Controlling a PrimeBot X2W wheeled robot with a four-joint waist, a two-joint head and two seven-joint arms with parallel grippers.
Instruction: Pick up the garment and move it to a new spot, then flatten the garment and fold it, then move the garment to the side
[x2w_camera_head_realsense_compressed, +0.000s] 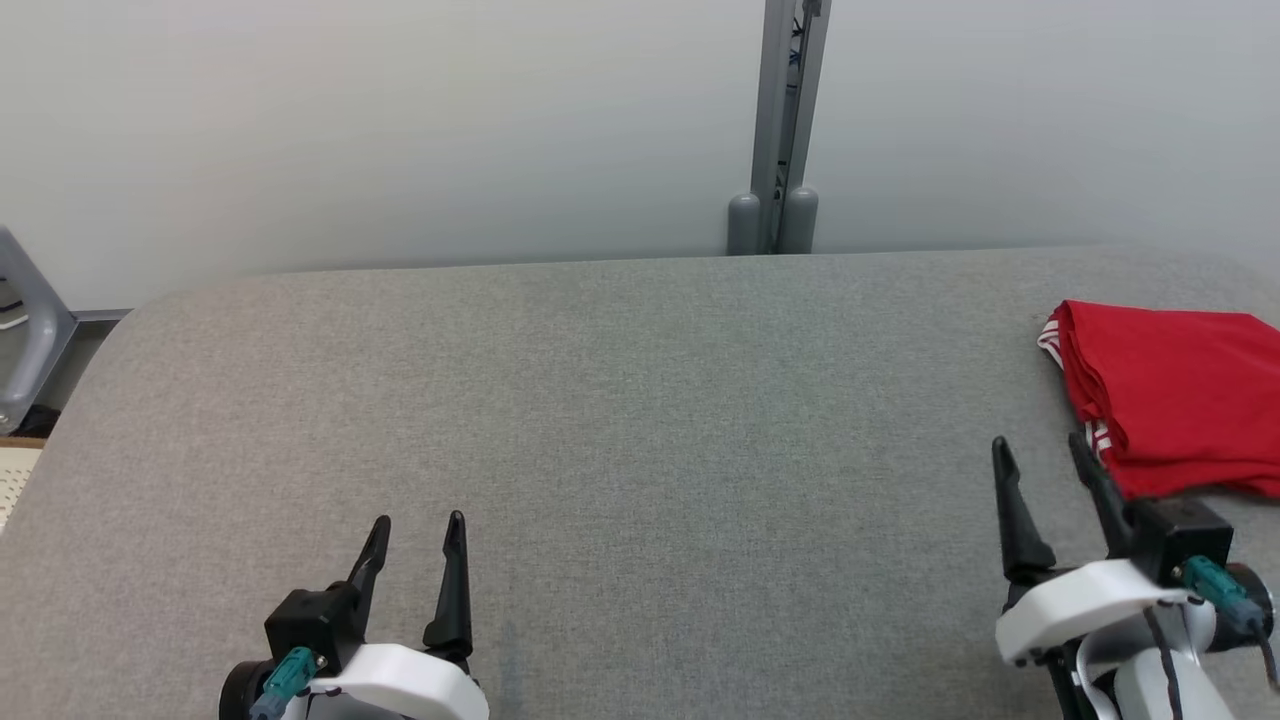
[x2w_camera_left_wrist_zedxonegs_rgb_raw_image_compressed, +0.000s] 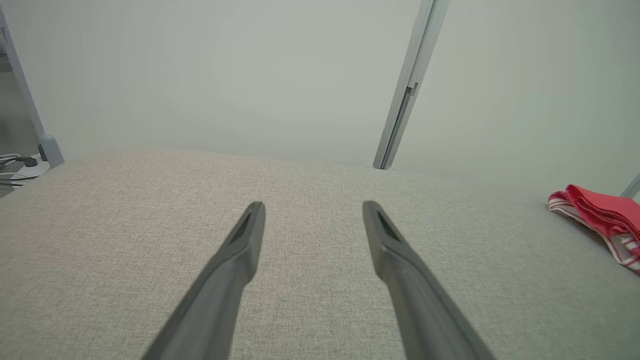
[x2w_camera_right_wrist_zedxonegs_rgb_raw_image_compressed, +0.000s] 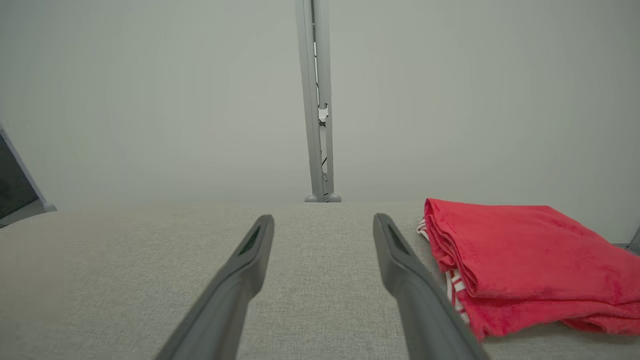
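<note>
Item: red garment (x2w_camera_head_realsense_compressed: 1175, 400), folded, white-striped trim, lying at the right edge of the grey table (x2w_camera_head_realsense_compressed: 640, 400), just beside my right claw (x2w_camera_head_realsense_compressed: 1038, 440). My left claw (x2w_camera_head_realsense_compressed: 418, 518) and right claw: fingers spread wide, holding nothing.

My left hand (x2w_camera_head_realsense_compressed: 418, 518) has two long, dark fingers (x2w_camera_head_realsense_compressed: 452, 590) — slim blades tapering to narrow tips. They rise from a black block (x2w_camera_head_realsense_compressed: 312, 622) on a glossy white wrist shell (x2w_camera_head_realsense_compressed: 400, 678), with a teal plug (x2w_camera_head_realsense_compressed: 290, 675) jutting from the side. My right hand (x2w_camera_head_realsense_compressed: 1037, 440) is built the same: black mount (x2w_camera_head_realsense_compressed: 1180, 535), white cuff (x2w_camera_head_realsense_compressed: 1075, 600), teal connector (x2w_camera_head_realsense_compressed: 1215, 585) — plus a thin dark cable (x2w_camera_head_realsense_compressed: 1160, 650) running down over the white casing. Seen close through the wrist cameras, each finger looks matte grey, with a shallow recessed slot near its tip.
</note>
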